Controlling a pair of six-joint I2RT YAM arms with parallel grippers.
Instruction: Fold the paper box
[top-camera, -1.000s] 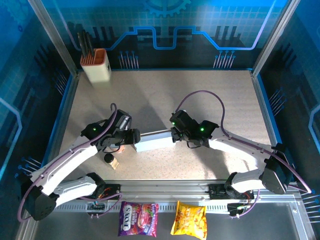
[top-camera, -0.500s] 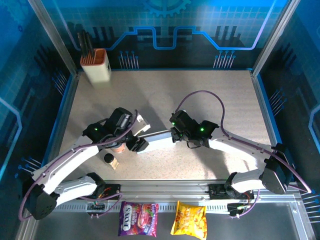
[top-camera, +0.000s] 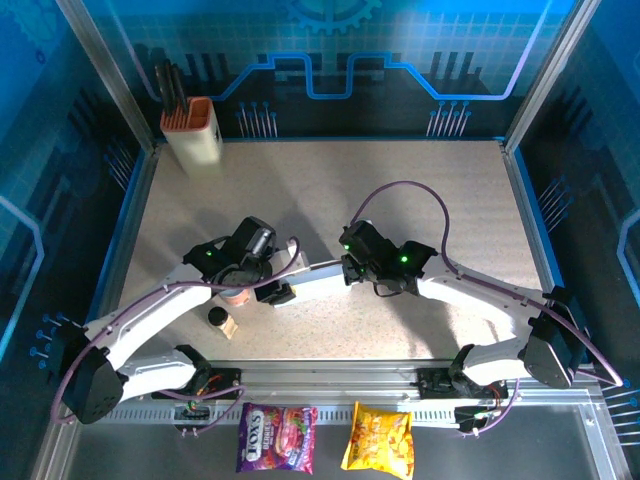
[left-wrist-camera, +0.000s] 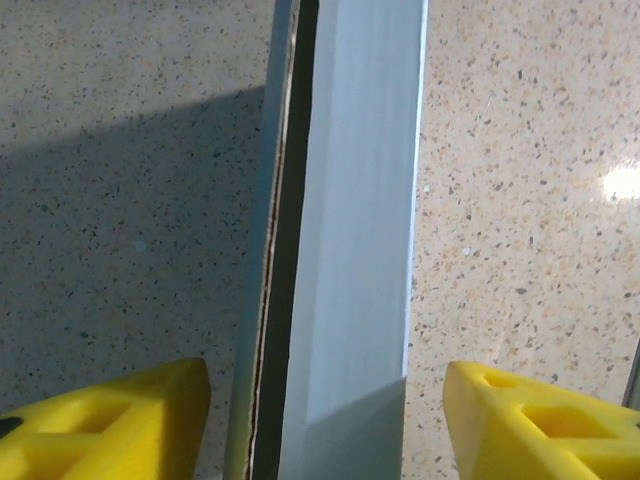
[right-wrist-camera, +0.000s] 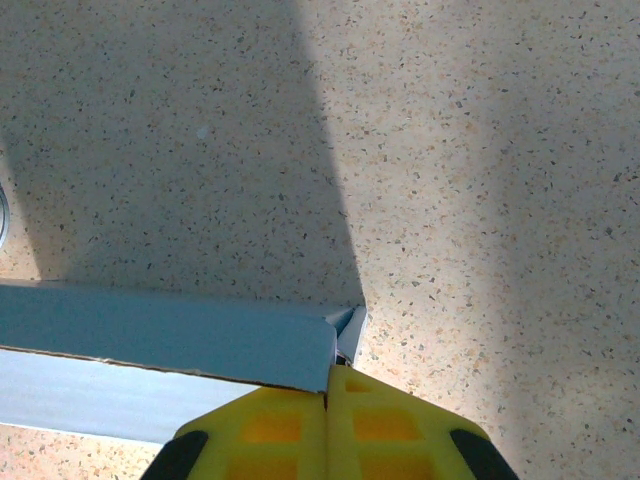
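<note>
The paper box (top-camera: 312, 283) lies near the middle of the table (top-camera: 400, 190), a long narrow white-grey strip running between the two arms, well apart from the cream holder (top-camera: 192, 130) in the far left corner. The right gripper (top-camera: 347, 272) has its yellow jaws pressed tight together on the box's right end, pinching the corner where a small tab shows in its own camera. The left gripper (top-camera: 278, 290) stands over the other end with its jaws apart. From its wrist view a yellow finger sits on either side of the box (left-wrist-camera: 350, 250) with bare table showing in the gaps, so it grips nothing. In that same view a dark slit runs the length of the box between the broad pale face and a thin side panel, whose raw cardboard edge shows. To my eye the fold is partway done: the box has taken its long shape, but that side panel is not closed flush. The step in hand looks like squeezing the left end shut while the right gripper anchors the far end. The next move probably calls for the left jaws to come in square on both long sides, lightly enough not to crush the thin card, with the right pinch steady so the box does not swivel.
</note>
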